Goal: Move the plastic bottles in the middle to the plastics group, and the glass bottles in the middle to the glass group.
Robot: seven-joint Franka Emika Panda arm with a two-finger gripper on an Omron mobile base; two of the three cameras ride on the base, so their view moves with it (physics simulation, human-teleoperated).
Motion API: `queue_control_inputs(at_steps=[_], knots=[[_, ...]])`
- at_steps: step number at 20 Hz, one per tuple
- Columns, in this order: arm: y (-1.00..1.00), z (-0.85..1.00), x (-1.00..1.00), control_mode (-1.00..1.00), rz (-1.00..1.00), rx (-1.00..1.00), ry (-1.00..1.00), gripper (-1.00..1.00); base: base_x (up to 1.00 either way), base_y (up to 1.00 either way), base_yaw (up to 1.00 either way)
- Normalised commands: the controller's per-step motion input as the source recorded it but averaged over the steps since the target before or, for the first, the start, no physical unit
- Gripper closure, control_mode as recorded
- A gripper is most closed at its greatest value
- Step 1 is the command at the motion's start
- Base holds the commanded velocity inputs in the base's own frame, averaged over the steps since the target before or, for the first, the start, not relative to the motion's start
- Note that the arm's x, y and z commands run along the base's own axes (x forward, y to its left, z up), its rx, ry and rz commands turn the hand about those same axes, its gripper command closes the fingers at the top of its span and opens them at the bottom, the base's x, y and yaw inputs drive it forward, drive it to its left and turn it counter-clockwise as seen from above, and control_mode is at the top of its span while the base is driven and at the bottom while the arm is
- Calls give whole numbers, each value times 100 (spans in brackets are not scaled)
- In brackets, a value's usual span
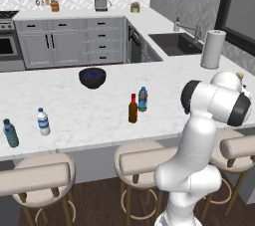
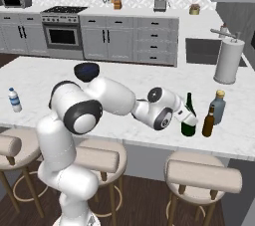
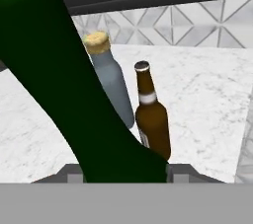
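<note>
Where labels show: amber bottle (image 3: 152,119) white neck band, no legible text.

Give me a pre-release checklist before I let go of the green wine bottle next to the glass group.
1. Grip: hand closed on the tall dark green glass wine bottle: ok.
2. Placement: it stands beside the small amber-brown glass bottle and the grey-blue bottle with tan cap: ok.
3. Clearance: a gap to the amber-brown bottle shows in the right base view: ok.
4. Base resting flat on the white marble counter: cannot tell.
5. Middle cleared: brown glass bottle with red cap and clear plastic water bottle with blue cap not yet moved: not ok.
</note>
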Motion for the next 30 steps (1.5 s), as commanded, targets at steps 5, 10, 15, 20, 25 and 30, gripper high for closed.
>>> queue_control_inputs(at_steps=[5, 10, 15, 20, 25, 30], knots=[[-14, -7, 42, -100, -7, 0, 5, 100, 0, 0, 0], [-11, -16, 27, -100, -1, 6, 6, 100, 0, 0, 0], [-14, -21, 10, -100, 0, 9, 1, 100, 0, 0, 0], [-26, -15, 20, -100, 0, 1, 0, 100, 0, 0, 0], [-37, -28, 1, -100, -1, 5, 0, 100, 0, 0, 0], [-27, -37, -15, -100, -1, 7, 0, 100, 0, 0, 0]])
